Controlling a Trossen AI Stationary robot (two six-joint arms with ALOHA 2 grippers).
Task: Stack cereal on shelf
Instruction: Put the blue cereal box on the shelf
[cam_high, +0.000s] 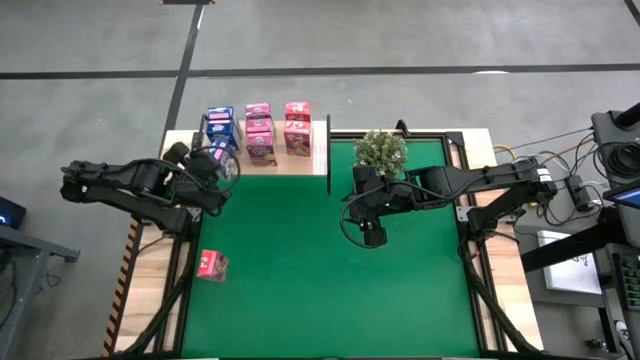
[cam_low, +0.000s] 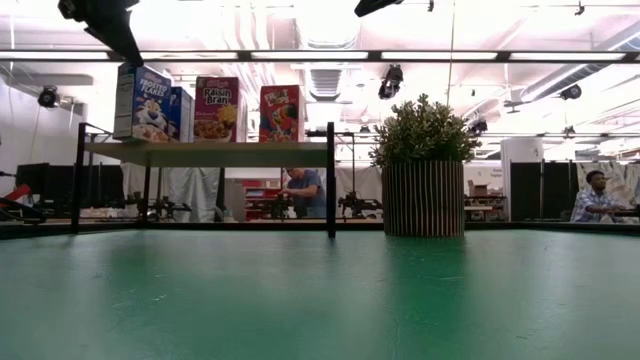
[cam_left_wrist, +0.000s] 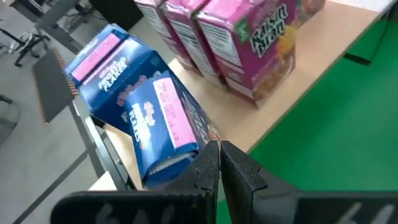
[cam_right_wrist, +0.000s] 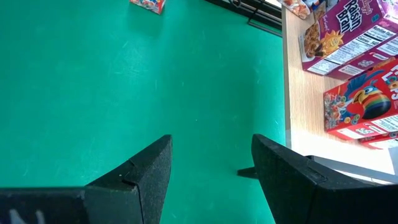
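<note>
The pale wood shelf (cam_high: 312, 160) stands at the table's far left and carries several cereal boxes standing upright: blue ones (cam_high: 220, 125), pink ones (cam_high: 259, 132) and red-pink ones (cam_high: 297, 127). One more pink box (cam_high: 212, 265) lies alone at the mat's left edge. My left gripper (cam_left_wrist: 219, 155) is shut. It is at the shelf's near left corner, right beside the front blue box (cam_left_wrist: 158, 121). My right gripper (cam_right_wrist: 211, 162) is open and hovers over the green mat, on the near side of the potted plant (cam_high: 381, 150). My left gripper has its shut fingertips (cam_left_wrist: 211, 152) right at the front blue box's lower corner (cam_left_wrist: 193, 149), coming slantwise from the shelf's near side. Whether they touch the box I cannot tell.
The potted plant (cam_low: 425, 165) stands on the mat just right of the shelf's black upright (cam_low: 331, 180). The green mat (cam_high: 330, 290) is bare on its near half but for the lone pink box. Cables and equipment sit beyond the table's right edge. People show in the room behind.
</note>
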